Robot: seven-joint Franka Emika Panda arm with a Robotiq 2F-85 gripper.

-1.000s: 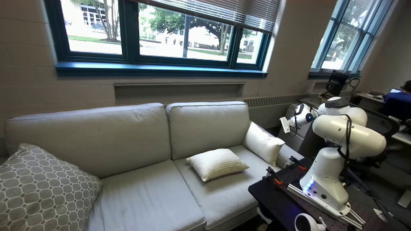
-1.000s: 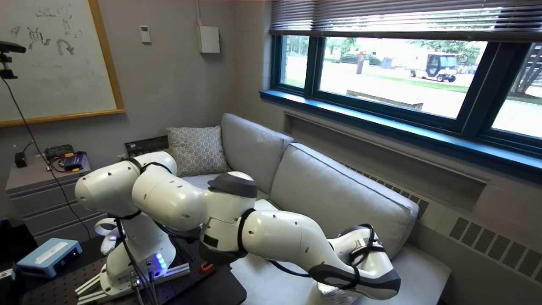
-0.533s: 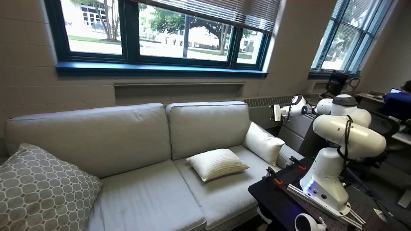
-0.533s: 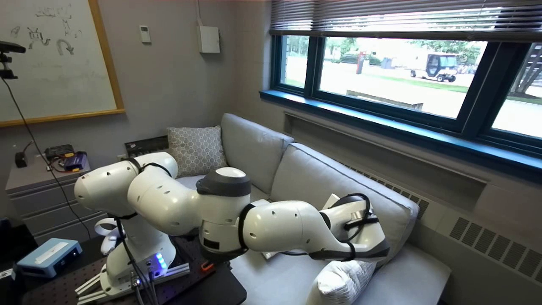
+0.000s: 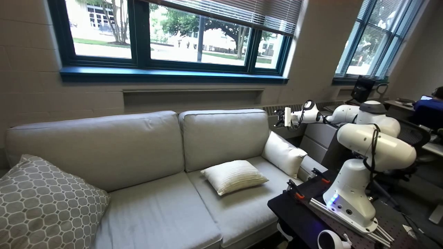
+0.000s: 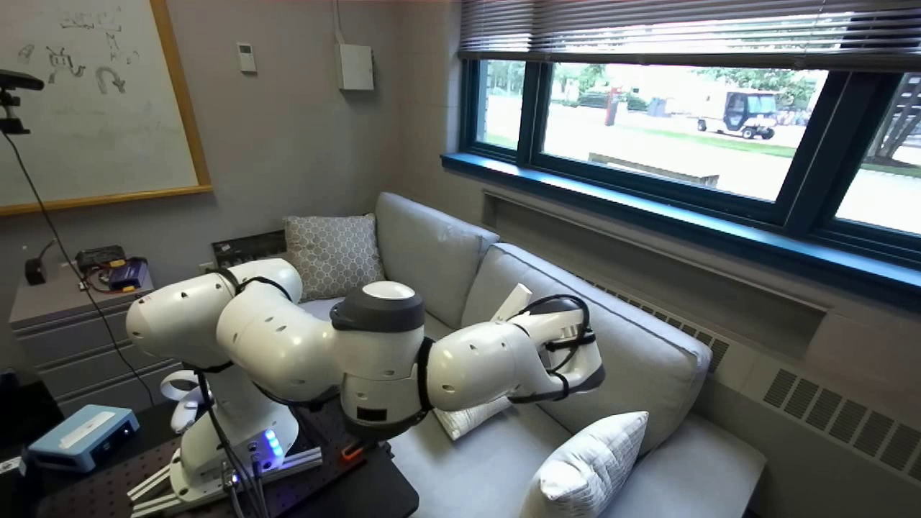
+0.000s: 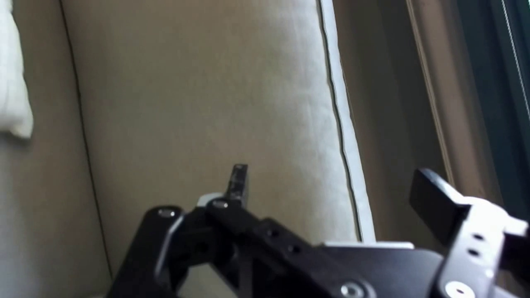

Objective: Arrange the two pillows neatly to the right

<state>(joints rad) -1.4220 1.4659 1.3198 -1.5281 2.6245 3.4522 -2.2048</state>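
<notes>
Two plain cream pillows are on the sofa. The flat pillow (image 5: 235, 177) lies on the right seat cushion; in an exterior view the arm partly covers it (image 6: 471, 419). The leaning pillow (image 5: 283, 154) is tilted against the right armrest; it also shows in an exterior view (image 6: 593, 467). My gripper (image 5: 278, 118) is raised above the leaning pillow, near the backrest's right top corner, touching neither pillow. In the wrist view the gripper (image 7: 330, 169) has its fingers wide apart with nothing between them. A pillow corner (image 7: 14, 91) shows at that view's left edge.
The sofa backrest (image 5: 225, 136) stands close to the gripper, below the window ledge (image 6: 647, 216). A larger lattice-patterned cushion (image 5: 52, 204) sits at the sofa's far left end. The black robot table (image 5: 294, 207) with clamps stands against the sofa's front right.
My arm has stretched out and the gripper has moved left toward the backrest and up. The wrist has uncovered the leaning pillow in an exterior view. The pillows have not moved.
</notes>
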